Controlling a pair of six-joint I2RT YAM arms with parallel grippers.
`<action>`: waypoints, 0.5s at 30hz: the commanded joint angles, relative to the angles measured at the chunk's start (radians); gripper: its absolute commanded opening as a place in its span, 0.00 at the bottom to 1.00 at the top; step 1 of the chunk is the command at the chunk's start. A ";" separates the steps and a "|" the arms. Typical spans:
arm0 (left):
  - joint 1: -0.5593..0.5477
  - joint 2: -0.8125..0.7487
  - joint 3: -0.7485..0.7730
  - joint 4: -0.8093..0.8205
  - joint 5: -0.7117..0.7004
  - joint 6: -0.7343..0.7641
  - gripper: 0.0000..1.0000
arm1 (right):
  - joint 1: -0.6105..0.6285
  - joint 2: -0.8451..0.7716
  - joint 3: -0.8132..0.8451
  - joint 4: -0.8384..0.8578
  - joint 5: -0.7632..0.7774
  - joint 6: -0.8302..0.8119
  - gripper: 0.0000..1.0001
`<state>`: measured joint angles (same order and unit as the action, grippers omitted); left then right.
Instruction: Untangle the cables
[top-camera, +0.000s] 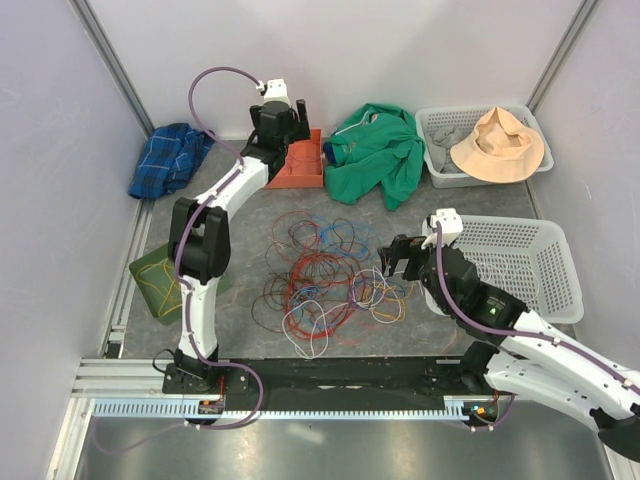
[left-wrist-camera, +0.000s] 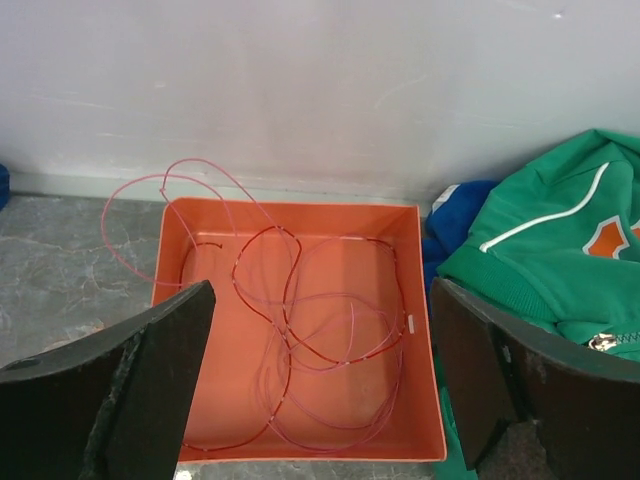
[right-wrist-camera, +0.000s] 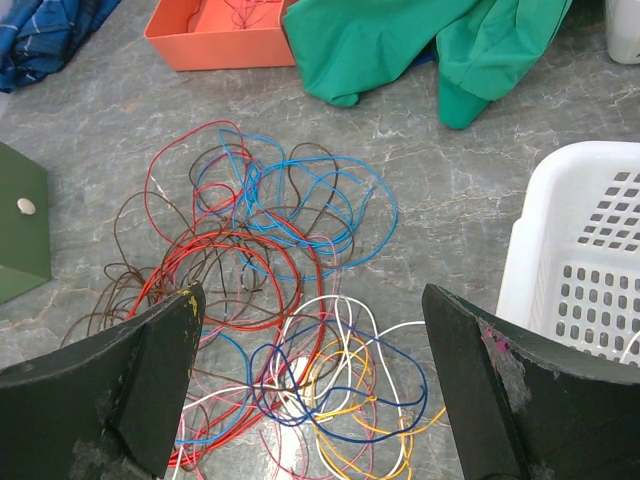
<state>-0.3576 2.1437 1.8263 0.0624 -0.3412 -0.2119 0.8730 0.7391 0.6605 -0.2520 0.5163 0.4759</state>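
Note:
A tangle of thin cables (top-camera: 320, 275) in red, blue, brown, white and yellow lies on the grey table centre; it also shows in the right wrist view (right-wrist-camera: 280, 300). My left gripper (top-camera: 283, 125) is open and empty above the orange tray (left-wrist-camera: 420, 300), which holds loose pink and red cables (left-wrist-camera: 300, 330). One pink loop hangs over the tray's far left rim. My right gripper (top-camera: 397, 262) is open and empty, just right of the tangle, above its white, yellow and dark blue loops (right-wrist-camera: 370, 390).
A green garment (top-camera: 380, 150) lies right of the orange tray (top-camera: 300, 165). A white basket (top-camera: 525, 265) stands at the right, another basket with a tan hat (top-camera: 497, 145) behind it. A blue plaid cloth (top-camera: 168, 158) lies at the back left, a green box (top-camera: 155, 280) at the left.

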 joint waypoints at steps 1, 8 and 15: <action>0.041 0.039 0.094 -0.039 -0.009 -0.082 0.95 | -0.003 -0.024 -0.012 0.005 -0.004 0.024 0.98; 0.037 -0.031 -0.007 -0.113 0.128 -0.279 0.75 | -0.003 -0.007 0.001 0.003 0.008 0.018 0.98; -0.165 -0.424 -0.572 -0.093 -0.027 -0.459 1.00 | -0.003 -0.012 -0.041 0.046 -0.005 0.012 0.98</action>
<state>-0.3958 1.9526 1.4437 -0.0513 -0.3237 -0.4934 0.8730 0.7361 0.6483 -0.2493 0.5133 0.4858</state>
